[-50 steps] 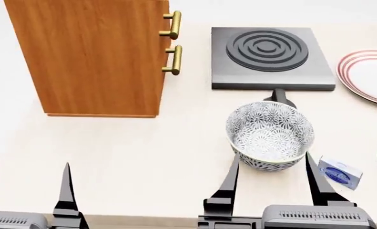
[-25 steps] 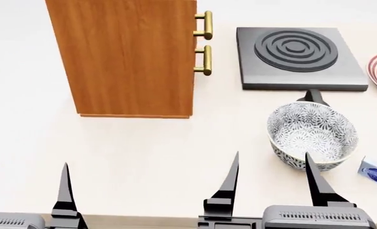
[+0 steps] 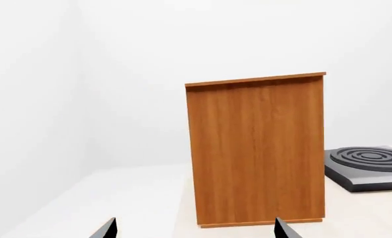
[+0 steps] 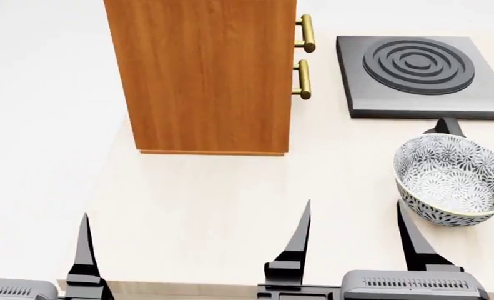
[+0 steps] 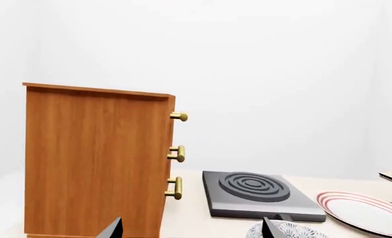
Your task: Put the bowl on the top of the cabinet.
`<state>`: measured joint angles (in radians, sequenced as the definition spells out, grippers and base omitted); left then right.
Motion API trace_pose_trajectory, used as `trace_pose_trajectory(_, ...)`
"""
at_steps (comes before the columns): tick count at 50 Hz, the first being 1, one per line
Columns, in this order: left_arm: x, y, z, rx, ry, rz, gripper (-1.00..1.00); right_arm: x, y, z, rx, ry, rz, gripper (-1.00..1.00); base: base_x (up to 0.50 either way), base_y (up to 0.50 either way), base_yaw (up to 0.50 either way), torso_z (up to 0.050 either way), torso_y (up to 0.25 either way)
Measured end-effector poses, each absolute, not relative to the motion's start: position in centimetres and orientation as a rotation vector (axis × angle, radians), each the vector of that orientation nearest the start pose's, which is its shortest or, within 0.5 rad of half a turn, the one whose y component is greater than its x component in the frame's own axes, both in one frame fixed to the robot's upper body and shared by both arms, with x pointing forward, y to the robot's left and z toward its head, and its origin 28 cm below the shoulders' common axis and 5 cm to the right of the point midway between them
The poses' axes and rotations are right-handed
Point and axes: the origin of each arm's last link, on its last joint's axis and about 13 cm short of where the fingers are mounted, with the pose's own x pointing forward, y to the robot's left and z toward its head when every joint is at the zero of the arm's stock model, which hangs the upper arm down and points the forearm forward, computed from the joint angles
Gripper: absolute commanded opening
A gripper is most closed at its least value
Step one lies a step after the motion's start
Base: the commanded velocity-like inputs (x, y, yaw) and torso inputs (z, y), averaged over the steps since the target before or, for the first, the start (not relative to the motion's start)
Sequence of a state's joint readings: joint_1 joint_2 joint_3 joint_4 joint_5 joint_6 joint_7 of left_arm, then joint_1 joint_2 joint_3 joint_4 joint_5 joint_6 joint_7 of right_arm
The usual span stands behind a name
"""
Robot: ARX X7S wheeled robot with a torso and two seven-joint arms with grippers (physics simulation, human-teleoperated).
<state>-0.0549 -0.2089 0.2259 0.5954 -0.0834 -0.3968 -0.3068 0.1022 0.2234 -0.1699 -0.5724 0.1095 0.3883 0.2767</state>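
Note:
The bowl (image 4: 455, 181), white with a dark floral pattern, stands upright on the pale table at the right edge of the head view. It sits just right of and beyond my right gripper (image 4: 353, 203), which is open and empty. Only the bowl's rim (image 5: 285, 232) peeks into the right wrist view, beside one fingertip of the right gripper (image 5: 192, 220). The cabinet (image 4: 209, 75), reddish-brown with brass handles, stands at the back, ahead of both arms. Its flat top edge shows in both wrist views (image 3: 258, 153) (image 5: 93, 158). My left gripper (image 4: 36, 214) (image 3: 194, 223) hangs open and empty near the table's front left.
A dark square hob (image 4: 421, 75) (image 5: 255, 191) lies right of the cabinet, with a dark handle (image 4: 446, 127) just behind the bowl. A white plate with red rings (image 5: 361, 210) sits further right. The table's left edge (image 4: 105, 156) runs below the cabinet's left side.
The head view has swung left: cabinet, hob and bowl have slid rightward in it. The bowl, earlier between the right fingers, is now off to their right. Plate and small box left the view.

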Motion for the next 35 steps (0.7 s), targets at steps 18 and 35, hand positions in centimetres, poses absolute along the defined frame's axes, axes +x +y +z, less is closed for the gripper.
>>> trace_pose_trajectory(18,20.00,19.35,11.47,0.084,-0.231,0.024,1.00,21.19,-9.79,12.21,-0.089,-0.253,-0.042,1.00,0.25,0.00,0.00,0.000,0.000)
trace_pose_trajectory(35,19.96,19.34,11.57,0.084,-0.233,0.023,1.00,21.18,-9.75,12.17,-0.095,-0.258,-0.045,1.00,0.16,0.00,0.00,0.000,0.000)
